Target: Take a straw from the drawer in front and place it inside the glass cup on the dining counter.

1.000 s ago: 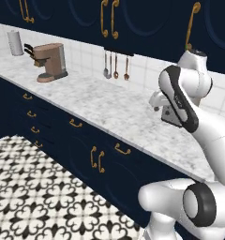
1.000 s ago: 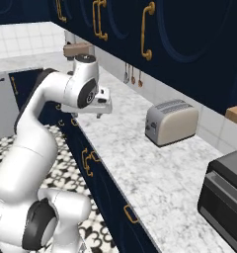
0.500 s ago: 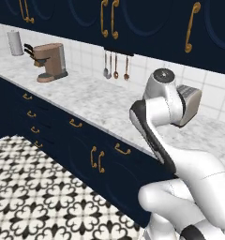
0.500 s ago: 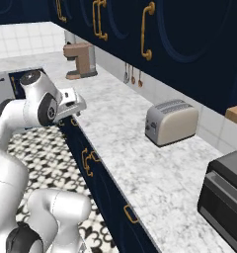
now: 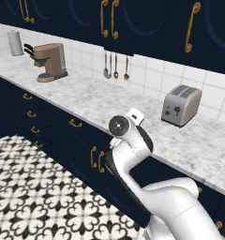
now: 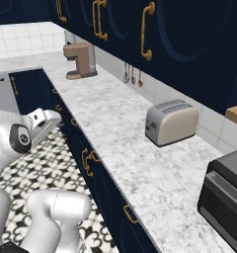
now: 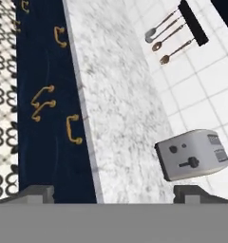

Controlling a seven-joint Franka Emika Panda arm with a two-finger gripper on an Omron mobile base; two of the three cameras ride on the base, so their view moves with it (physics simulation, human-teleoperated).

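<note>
In the hand view my gripper is open, its two fingertips far apart with nothing between them. It looks along the navy cabinet fronts under the marble worktop. A navy drawer front with a curved brass handle lies just below the worktop edge, shut, slightly ahead of the gripper. The straw is hidden. The glass cup and the dining counter are out of view. My hand is low, at the worktop's front edge, and it sits left of the cabinets in the right base view.
A silver toaster stands on the worktop by the tiled wall. A coffee machine is far left, and spoons hang on the wall. A dark oven sits at the right. Paired brass door handles mark the lower cabinets, above patterned floor.
The arm has swung down from above the worktop to low in front of the cabinet fronts. The gripper has stayed open.
</note>
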